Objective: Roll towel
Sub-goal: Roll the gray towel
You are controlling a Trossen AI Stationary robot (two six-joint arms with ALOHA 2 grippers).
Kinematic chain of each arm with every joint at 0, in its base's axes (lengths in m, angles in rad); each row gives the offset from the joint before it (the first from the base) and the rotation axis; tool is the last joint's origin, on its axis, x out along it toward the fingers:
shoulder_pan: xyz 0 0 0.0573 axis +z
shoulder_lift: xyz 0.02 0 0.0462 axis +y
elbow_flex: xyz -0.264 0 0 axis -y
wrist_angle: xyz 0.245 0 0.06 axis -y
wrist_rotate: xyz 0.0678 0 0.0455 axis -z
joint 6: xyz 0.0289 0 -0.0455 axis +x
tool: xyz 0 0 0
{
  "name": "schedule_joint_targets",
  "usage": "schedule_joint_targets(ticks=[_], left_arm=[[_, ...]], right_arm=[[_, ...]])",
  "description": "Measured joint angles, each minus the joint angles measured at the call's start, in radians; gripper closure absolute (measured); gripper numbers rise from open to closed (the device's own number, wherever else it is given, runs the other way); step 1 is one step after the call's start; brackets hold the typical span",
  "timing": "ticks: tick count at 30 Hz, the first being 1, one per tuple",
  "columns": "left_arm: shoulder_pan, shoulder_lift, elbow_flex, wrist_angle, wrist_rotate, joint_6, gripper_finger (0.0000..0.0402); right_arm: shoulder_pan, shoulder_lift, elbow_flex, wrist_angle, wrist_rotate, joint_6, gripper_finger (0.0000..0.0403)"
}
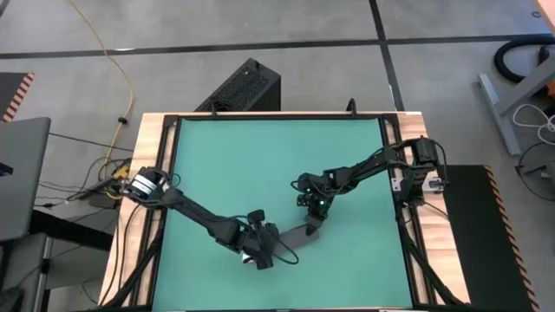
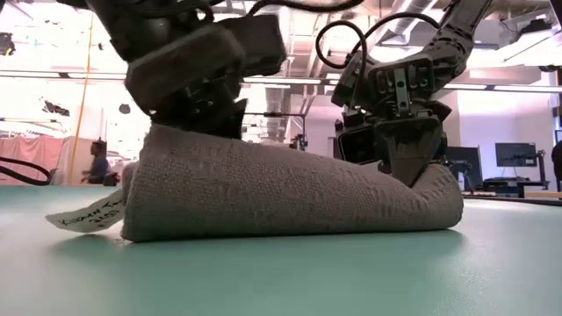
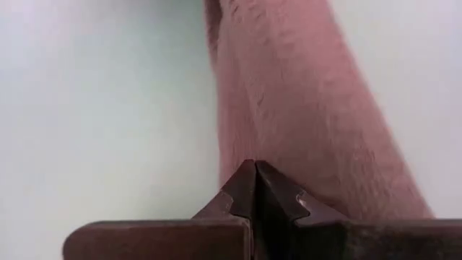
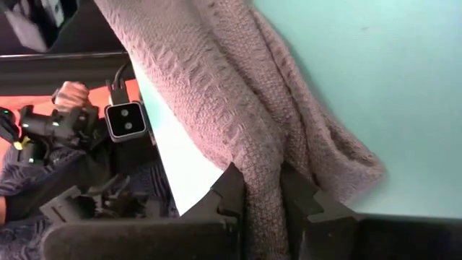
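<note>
The dark grey towel (image 2: 281, 193) lies as a loose roll on the green mat (image 1: 260, 156), showing between the two grippers in the high view (image 1: 297, 234). Its white tag (image 2: 83, 219) sticks out at one end and rests on the mat. My left gripper (image 1: 263, 251) is shut and stands on top of the roll near the tag end (image 2: 198, 132). My right gripper (image 1: 314, 224) is shut on the towel near its other end (image 2: 408, 171). My left gripper has its shut fingertips (image 3: 256, 173) down on the top of the roll (image 3: 289, 144), coming from above. The roll stretches away along the mat in front of them. Whether any cloth is caught between the tips, I cannot tell. My right gripper pinches a raised fold of the towel (image 4: 263, 195) between its two fingers (image 4: 231, 191), close to the roll's end. The fingers come from above, pointing down, and lie across the roll. The towel rests on the mat below them.
The mat sits in a wooden frame (image 1: 147, 147) with black rails. A black box (image 1: 243, 87) stands beyond the far edge. A person's hand (image 4: 68, 94) shows beyond the table in the right wrist view. Bare mat lies toward the far edge.
</note>
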Motion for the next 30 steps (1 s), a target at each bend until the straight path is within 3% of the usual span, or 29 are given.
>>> schedule_joint_targets(ticks=[4,6,9,16,24,30], left_arm=[[-0.033,-0.087,-0.006,-0.195,-0.159,-0.068,0.0401],[-0.053,-0.153,-0.002,-0.204,-0.233,-0.075,0.0401],[-0.072,-0.224,-0.001,-0.157,-0.263,-0.018,0.0401],[-0.068,-0.156,0.0,0.147,-0.102,0.171,0.0401],[0.01,-0.073,-0.003,0.094,-0.014,0.132,0.0401],[0.018,-0.073,-0.002,0.034,0.016,0.113,0.0401]], right_arm=[[0.003,0.031,0.003,0.003,-0.001,0.001,0.0341],[0.003,0.032,0.003,0.01,-0.001,0.007,0.0341],[0.001,0.016,0.002,0.015,0.005,0.011,0.0341],[-0.001,0.014,0.016,0.013,0.013,0.027,0.034],[0.002,0.014,0.016,0.038,0.015,0.036,0.0335],[-0.004,0.016,0.039,0.032,0.015,-0.01,0.0276]])
